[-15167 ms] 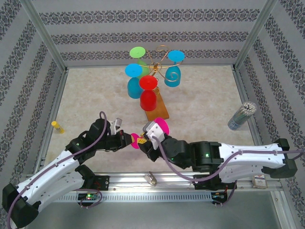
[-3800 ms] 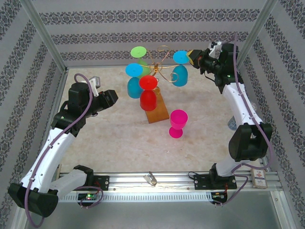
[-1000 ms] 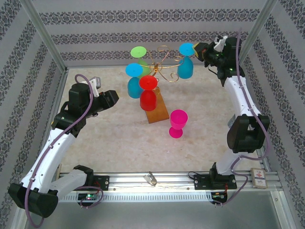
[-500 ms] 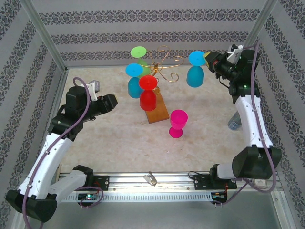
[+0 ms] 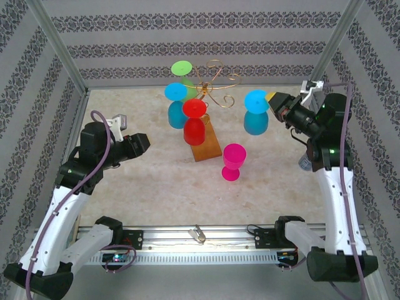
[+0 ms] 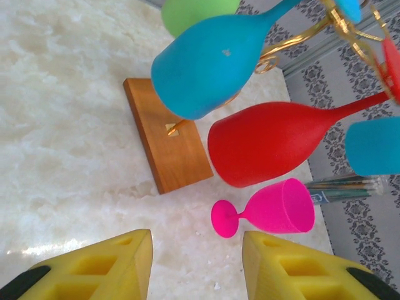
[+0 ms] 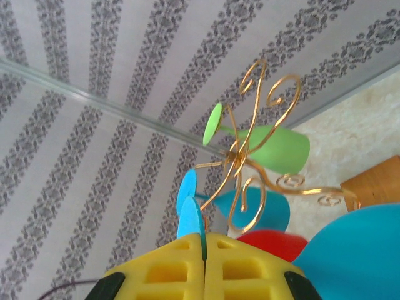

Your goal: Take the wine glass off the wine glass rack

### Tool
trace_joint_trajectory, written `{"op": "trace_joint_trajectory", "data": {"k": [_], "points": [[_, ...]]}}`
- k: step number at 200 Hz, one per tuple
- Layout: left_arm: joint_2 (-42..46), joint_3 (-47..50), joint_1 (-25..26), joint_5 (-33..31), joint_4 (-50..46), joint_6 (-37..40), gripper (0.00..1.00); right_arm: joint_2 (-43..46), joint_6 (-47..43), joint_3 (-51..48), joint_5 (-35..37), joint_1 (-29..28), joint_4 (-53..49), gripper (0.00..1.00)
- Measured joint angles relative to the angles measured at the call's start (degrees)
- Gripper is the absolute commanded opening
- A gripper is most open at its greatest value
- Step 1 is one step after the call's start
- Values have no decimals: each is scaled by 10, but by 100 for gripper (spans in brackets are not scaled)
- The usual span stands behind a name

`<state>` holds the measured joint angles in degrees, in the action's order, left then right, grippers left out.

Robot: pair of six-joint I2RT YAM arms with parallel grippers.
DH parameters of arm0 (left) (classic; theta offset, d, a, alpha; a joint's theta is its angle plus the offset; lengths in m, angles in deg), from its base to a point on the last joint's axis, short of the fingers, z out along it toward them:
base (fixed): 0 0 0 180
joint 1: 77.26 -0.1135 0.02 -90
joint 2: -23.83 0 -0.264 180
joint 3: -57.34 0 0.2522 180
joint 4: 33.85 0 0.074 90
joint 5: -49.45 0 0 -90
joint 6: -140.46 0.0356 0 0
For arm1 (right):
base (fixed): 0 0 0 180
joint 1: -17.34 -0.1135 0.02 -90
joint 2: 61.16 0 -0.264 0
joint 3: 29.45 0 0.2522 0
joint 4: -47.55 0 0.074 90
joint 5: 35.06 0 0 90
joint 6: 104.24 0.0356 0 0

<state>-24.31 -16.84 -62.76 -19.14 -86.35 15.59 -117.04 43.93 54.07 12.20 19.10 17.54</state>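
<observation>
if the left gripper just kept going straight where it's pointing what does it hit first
Probably the wine glass rack: the open left gripper points toward its wooden base, with the hanging red glass just above it. Height is unclear, so it could be either.

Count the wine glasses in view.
5. On the wine glass rack: green glass, blue glass, red glass; on the table, upright: pink glass; in the right gripper: second blue glass. None seems hidden.
</observation>
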Motion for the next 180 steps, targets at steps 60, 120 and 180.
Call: {"op": "trace_joint_trajectory", "data": {"k": [60,120,180], "points": [[44,18,0,0,-50,3,43,101,-32,-35,47,-116,-92,0],[60,18,0,7,-99,17,44,184,-33,-93,158,-303,-131,0],[89,21,0,23,-108,16,45,168,-49,-95,308,-536,-144,0]]}}
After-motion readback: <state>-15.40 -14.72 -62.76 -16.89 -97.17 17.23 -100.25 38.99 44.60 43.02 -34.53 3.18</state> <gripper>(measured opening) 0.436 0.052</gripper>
